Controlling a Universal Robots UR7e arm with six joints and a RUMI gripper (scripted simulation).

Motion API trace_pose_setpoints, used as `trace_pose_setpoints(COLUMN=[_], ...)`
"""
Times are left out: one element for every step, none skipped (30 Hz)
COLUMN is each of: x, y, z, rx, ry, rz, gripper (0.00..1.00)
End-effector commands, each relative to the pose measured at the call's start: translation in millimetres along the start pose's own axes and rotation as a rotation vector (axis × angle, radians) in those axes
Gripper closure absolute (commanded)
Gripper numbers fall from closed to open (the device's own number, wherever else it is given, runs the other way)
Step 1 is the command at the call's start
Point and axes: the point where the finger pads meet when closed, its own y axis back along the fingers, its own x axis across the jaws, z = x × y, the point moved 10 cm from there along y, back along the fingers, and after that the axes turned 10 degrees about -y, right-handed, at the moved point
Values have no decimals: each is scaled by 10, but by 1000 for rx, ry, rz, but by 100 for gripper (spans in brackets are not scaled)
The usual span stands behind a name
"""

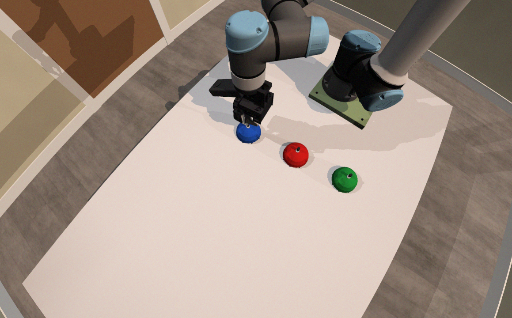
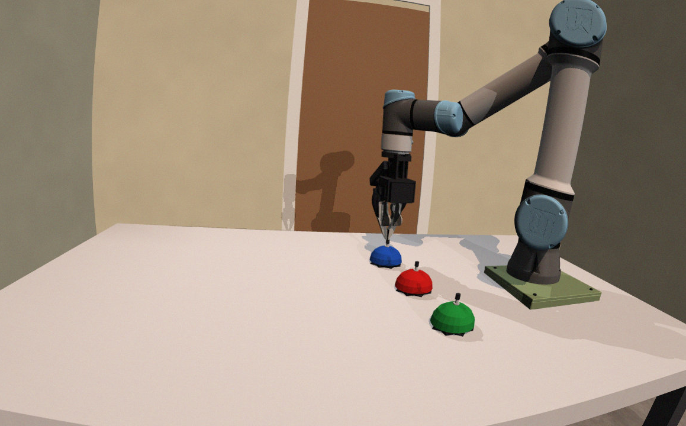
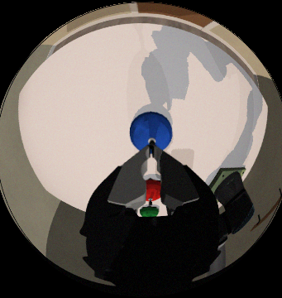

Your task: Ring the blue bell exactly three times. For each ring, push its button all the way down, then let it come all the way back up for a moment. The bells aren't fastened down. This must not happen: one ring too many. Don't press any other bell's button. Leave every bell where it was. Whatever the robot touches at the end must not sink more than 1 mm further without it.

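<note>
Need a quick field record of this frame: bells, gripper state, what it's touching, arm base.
bells: blue bell, red bell, green bell, in a diagonal row on the table
gripper: gripper shut, holding nothing, pointing straight down
contact: closed tips sit right at the blue bell's button; whether it is pressed cannot be told
other buttons: red and green stand clear of the gripper
arm base: green base plate on the table, beside the bells

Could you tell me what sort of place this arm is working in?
Probably a test room indoors: a robot arm bolted by a green plate to a plain pale table, three small bells in a row, and a brown door behind.
</note>
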Motion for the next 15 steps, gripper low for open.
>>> trace_pose_setpoints(x=[-2, -2, -2, -2, -2, -2, -2, -2, -2, -2, -2, -2, -2, -2, -2], y=[3, 3, 3, 3, 3, 3, 3, 3, 3, 2, -4, -14, -24, -30, -30], z=[-2, -2, -2, -2, -2, -2, -2, -2, -2, -2, -2, -2, -2, -2, -2], rx=[1, 1, 1, 1, 1, 1, 1, 1, 1, 1, 1, 1, 1, 1, 1], ry=[0, 0, 0, 0, 0, 0, 0, 0, 0, 0, 0, 0, 0, 0, 0], rz=[-1, -1, -1, -1, -1, -1, -1, -1, -1, -1, -1, -1, -1, -1, -1], gripper=[100, 100, 100, 100, 100, 100, 100, 100, 100, 100, 100, 100, 100, 100, 100])
